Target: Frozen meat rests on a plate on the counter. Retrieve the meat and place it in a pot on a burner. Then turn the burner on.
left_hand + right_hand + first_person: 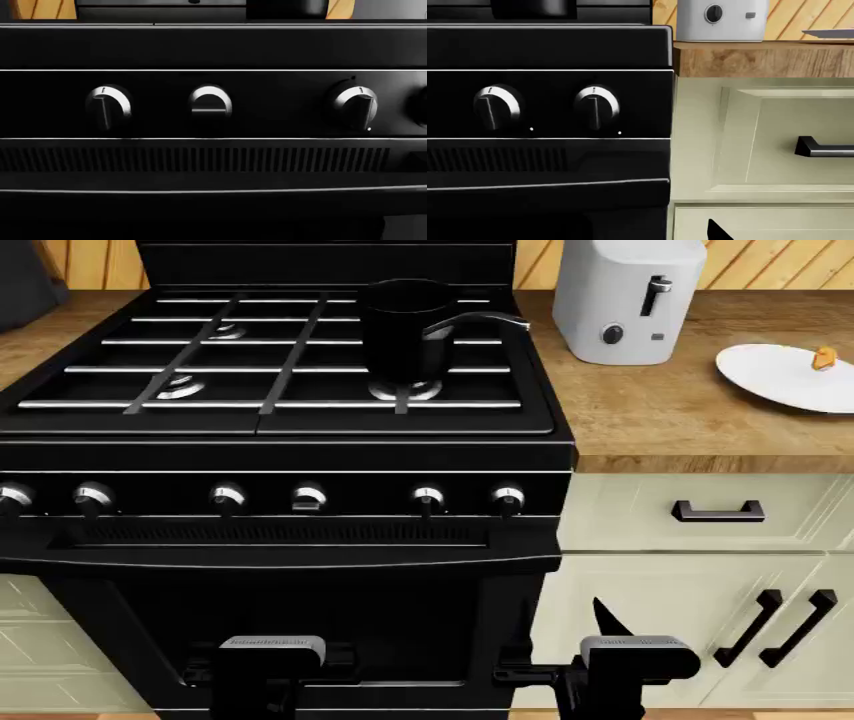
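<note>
Wood planks run behind and along the counter [667, 410], which sits over cream cabinets to the right of a black stove [280, 430]. On that counter, to the right of the white toaster [627, 300], we see the plate [781, 375] with the meat [825, 358] resting near its far edge, untouched. The pot [404, 335] already stands on the front right burner [404, 390], handle pointing toward the toaster, so we judge it is set up to receive the meat with only a short carry across. A row of knobs [427, 498] lines the stove front, handy for the last step.

Both our arms hang low, well below the counter: the left gripper [271, 660] before the oven door and the right gripper [627, 660] mostly before the cream cabinet beside it. We cannot tell whether either is spread or pressed together; neither holds anything.
</note>
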You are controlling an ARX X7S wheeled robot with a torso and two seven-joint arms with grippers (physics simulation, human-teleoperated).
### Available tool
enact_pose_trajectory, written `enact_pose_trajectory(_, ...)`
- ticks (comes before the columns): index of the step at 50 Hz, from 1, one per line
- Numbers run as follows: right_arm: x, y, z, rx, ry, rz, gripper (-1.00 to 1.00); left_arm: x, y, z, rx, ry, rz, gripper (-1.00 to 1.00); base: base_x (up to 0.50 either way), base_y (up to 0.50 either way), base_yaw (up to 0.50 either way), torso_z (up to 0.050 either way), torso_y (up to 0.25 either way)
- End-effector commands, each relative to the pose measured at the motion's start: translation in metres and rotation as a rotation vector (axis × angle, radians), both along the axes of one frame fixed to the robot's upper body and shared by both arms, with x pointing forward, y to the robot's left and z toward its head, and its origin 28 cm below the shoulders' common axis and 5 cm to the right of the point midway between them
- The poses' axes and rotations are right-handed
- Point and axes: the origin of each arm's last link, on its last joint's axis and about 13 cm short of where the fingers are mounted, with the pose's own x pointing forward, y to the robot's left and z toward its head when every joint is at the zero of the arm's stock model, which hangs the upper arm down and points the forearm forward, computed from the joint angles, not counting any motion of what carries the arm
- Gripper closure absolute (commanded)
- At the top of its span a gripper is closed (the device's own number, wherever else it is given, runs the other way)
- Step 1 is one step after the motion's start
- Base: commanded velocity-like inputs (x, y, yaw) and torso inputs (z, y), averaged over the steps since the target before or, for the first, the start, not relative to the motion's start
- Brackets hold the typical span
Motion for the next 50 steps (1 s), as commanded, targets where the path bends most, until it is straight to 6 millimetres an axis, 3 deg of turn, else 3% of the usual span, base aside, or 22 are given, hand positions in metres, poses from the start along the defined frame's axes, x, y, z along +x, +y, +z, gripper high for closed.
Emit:
enact_pose_trajectory(1,0.0,0.0007,-0.0001,-0.014,0.007,0.004,-1.0,0.0007,0.0006,0.0001,0.004,-0.012,0.002,-1.0,0.0,0.0,0.0,0.0,0.0)
enact_pose_trajectory(12,-0.0033,0.0017,-0.0012,-0.053,0.001,0.059,-1.0,0.0019,0.0011,0.0053,-0.03,-0.088,-0.05,-1.0,0.0,0.0,0.0,0.003,0.0)
enact_pose_trajectory(46,-0.0053,0.0017,0.0053,-0.029,-0.02,0.101,-1.0,0.0027,0.0022,0.0087,-0.037,-0.086,-0.035,-1.0,0.0,0.0,0.0,0.05,0.0)
enact_pose_trajectory(50,-0.0047,0.0016,0.0052,-0.019,-0.013,0.098,-1.0,0.0045,0.0013,0.0077,-0.038,-0.061,-0.024,-1.0,0.0,-0.04,0.0,0.0,0.0)
